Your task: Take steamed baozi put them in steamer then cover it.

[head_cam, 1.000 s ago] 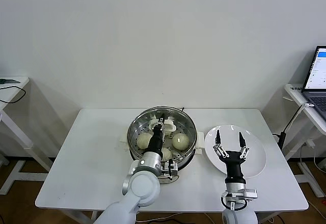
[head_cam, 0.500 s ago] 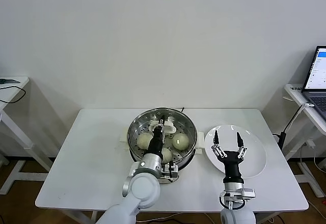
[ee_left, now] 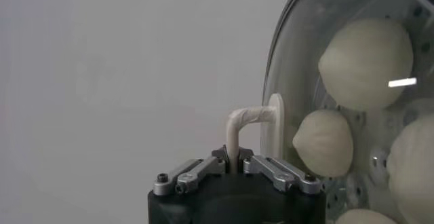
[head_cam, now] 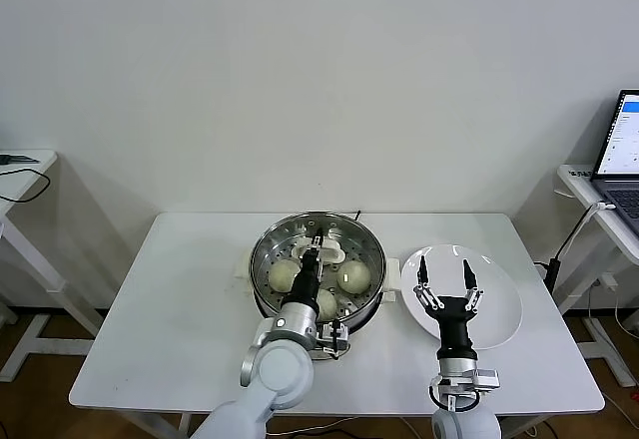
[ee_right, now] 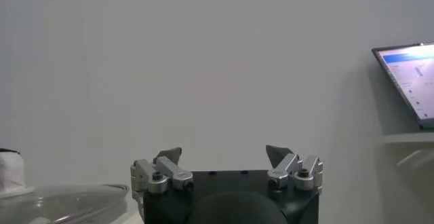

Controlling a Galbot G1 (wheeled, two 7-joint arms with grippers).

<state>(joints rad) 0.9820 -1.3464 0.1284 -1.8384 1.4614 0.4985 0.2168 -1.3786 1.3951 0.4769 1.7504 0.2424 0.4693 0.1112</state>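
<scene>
The steamer stands mid-table with three steamed baozi showing in it, among them one on the left and one on the right. A clear glass lid lies over them; whether it rests on the rim I cannot tell. My left gripper is shut on the lid's white handle, and baozi show through the glass. My right gripper is open and empty, held above the white plate. It also shows in the right wrist view.
The plate sits right of the steamer on the white table. A laptop stands on a side table at the far right. Another side table stands at the far left. The lid's edge shows low in the right wrist view.
My right gripper has drifted slightly left and away over the plate, still open. My left gripper keeps its hold on the lid handle with hardly any movement.
</scene>
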